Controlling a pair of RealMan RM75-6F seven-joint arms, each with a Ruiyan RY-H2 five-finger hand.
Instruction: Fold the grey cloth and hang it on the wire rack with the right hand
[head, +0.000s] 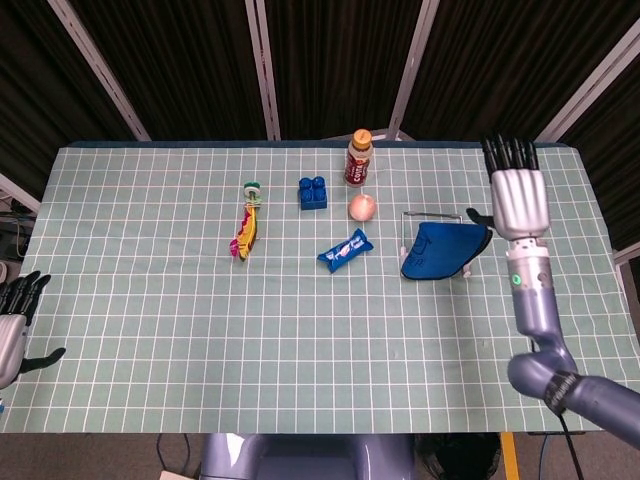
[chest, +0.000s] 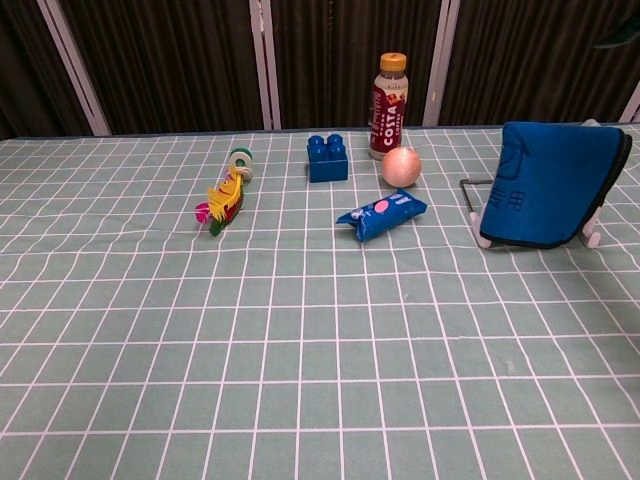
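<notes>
- Rack (chest: 478, 205): mostly hidden under the cloth (chest: 552, 184); only a wire loop and white feet showed.
- Left hand (head: 14, 325): cut off by the head view's left edge, grip unclear.
- Right hand (head: 518, 195): chest view caught only a dark sliver at the top-right corner.
- Bottle (chest: 389, 94) label: small print unreadable.

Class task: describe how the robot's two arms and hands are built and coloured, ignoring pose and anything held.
The right hand has a silver-grey back and black fingers. Below it runs a slim blue-grey arm with a small green light on the wrist, a rounded elbow with a dark band, and a black cable underneath. The left hand, at the frame edge, shows the same grey body and black fingers.
</notes>
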